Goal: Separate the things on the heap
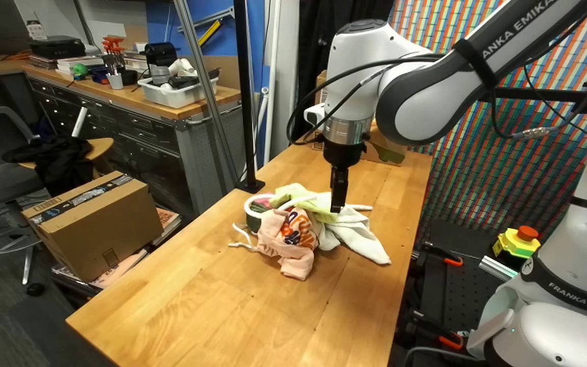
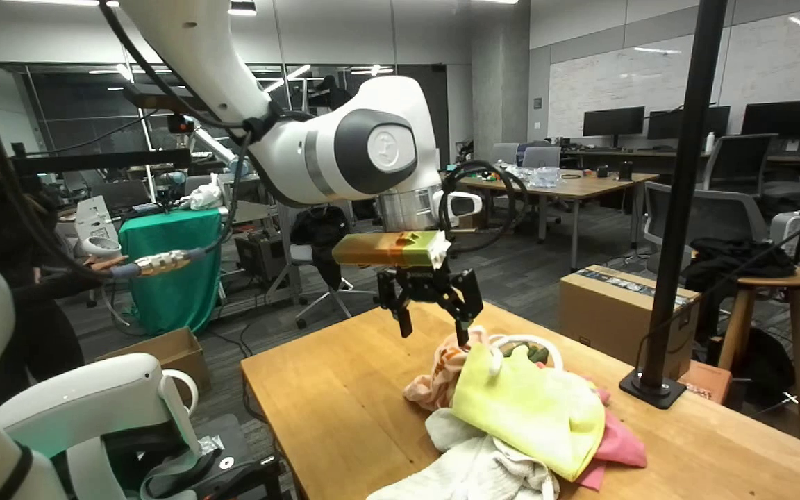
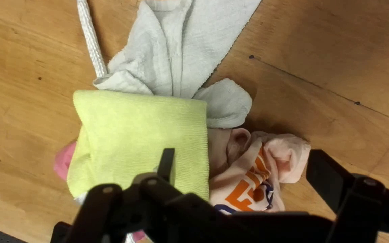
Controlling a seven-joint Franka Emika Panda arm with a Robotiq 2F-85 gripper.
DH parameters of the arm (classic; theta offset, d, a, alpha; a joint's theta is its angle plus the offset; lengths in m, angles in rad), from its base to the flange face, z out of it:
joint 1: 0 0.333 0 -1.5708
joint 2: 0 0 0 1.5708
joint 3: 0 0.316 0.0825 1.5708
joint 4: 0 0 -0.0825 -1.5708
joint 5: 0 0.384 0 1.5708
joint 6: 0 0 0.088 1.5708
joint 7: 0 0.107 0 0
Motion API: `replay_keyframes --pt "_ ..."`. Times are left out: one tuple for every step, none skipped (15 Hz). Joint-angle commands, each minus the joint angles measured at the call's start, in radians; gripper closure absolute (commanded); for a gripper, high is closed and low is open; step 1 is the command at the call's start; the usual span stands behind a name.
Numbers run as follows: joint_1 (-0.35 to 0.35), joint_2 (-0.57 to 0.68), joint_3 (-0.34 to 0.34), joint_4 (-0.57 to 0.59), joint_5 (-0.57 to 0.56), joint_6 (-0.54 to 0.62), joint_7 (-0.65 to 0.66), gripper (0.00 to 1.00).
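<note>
Robot arm [image 2: 386, 149], whiteboard [image 2: 629, 87] and drawered workbench [image 1: 138, 135] mark a lab.

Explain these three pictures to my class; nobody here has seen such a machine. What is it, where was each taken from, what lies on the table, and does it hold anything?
The machine is a jointed white robot arm ending in a black two-fingered claw. The two wide pictures come from cameras standing apart from it; the close-up comes from one on its wrist, looking down past the claw. On the wooden table lies a jumbled heap: yellow-green cloth, white cloth, peach cloth with orange print, pink cloth and white cord. The claw stands open over the heap and holds nothing.
</note>
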Motion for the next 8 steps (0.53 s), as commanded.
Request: replay_keyframes --pt "0.006 0.080 0.010 0.013 -0.042 0.108 0.051 0.00" --pt "0.004 0.100 0.010 0.014 -0.063 0.134 0.067 0.00" --pt "0.003 0.122 0.010 0.022 -0.090 0.149 0.090 0.00" --pt "0.003 0.143 0.007 0.028 -0.117 0.163 0.110 0.00" --pt "0.003 0.160 0.003 0.032 -0.158 0.178 0.141 0.00" --pt "0.002 0.181 -0.005 0.040 -0.210 0.188 0.179 0.00" --pt "0.002 0.197 -0.015 0.046 -0.258 0.192 0.210 0.00" --pt "0.005 0.212 -0.024 0.056 -0.294 0.187 0.237 0.00"
